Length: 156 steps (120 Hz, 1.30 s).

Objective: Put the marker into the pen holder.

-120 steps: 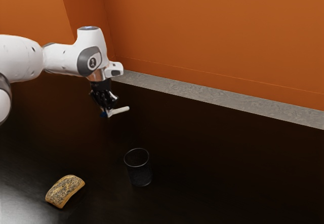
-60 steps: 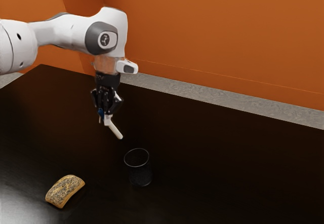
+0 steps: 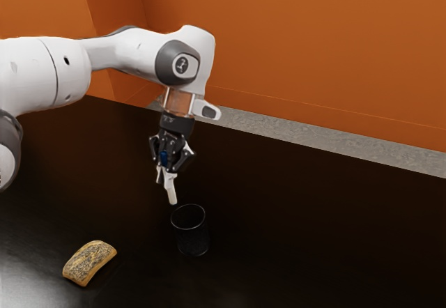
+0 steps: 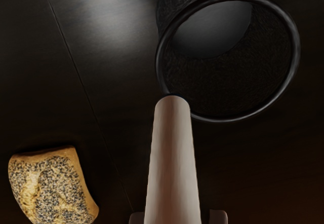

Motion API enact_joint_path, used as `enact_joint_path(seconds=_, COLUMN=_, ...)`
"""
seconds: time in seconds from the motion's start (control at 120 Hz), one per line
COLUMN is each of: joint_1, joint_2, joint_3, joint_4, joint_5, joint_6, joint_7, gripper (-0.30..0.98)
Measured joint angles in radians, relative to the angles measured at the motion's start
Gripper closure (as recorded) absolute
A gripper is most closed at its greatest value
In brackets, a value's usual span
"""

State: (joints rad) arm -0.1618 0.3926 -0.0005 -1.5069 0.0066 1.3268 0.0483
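My black gripper is shut on the white marker, whose blue end shows up between the fingers in the exterior view. The marker's white end points down, tilted slightly, just above and to the exterior view's left of the pen holder's rim. The pen holder is a dark round mesh cup standing upright on the table. In the wrist view the marker reaches out from the hand, its tip overlapping the near rim of the pen holder.
A seeded piece of bread lies on the dark table, on the exterior view's left of the pen holder; the bread is in the wrist view as well. An orange wall stands behind the table.
My hand has moved toward the exterior view's right and down, nearer the pen holder, carrying the marker. The marker has swung from nearly level to steeply downward. Bread and pen holder have stayed put.
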Motion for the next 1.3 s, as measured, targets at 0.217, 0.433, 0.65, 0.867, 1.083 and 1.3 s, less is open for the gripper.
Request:
enact_joint_path(seconds=0.217, joint_1=-0.02, joint_2=0.037, joint_3=-0.017, joint_4=0.0, joint_5=-0.01, joint_6=0.028, joint_7=-0.022, gripper=0.73)
enact_joint_path(seconds=0.433, joint_1=-0.02, joint_2=0.07, joint_3=-0.017, joint_4=0.0, joint_5=-0.011, joint_6=0.055, joint_7=-0.038, gripper=0.73)
enact_joint_path(seconds=0.65, joint_1=-0.02, joint_2=0.135, joint_3=-0.018, joint_4=-0.002, joint_5=-0.014, joint_6=0.08, joint_7=-0.05, gripper=0.74)
enact_joint_path(seconds=0.867, joint_1=-0.029, joint_2=0.137, joint_3=-0.018, joint_4=-0.001, joint_5=-0.033, joint_6=0.091, joint_7=-0.059, gripper=0.31)
enact_joint_path(seconds=1.083, joint_1=-0.009, joint_2=0.035, joint_3=-0.005, joint_4=0.148, joint_5=-0.011, joint_6=0.03, joint_7=-0.06, gripper=0.11)
enact_joint_path(seconds=1.3, joint_1=-0.005, joint_2=-0.251, joint_3=0.121, joint_4=0.108, joint_5=0.075, joint_6=0.083, joint_7=-0.025, gripper=0.04)
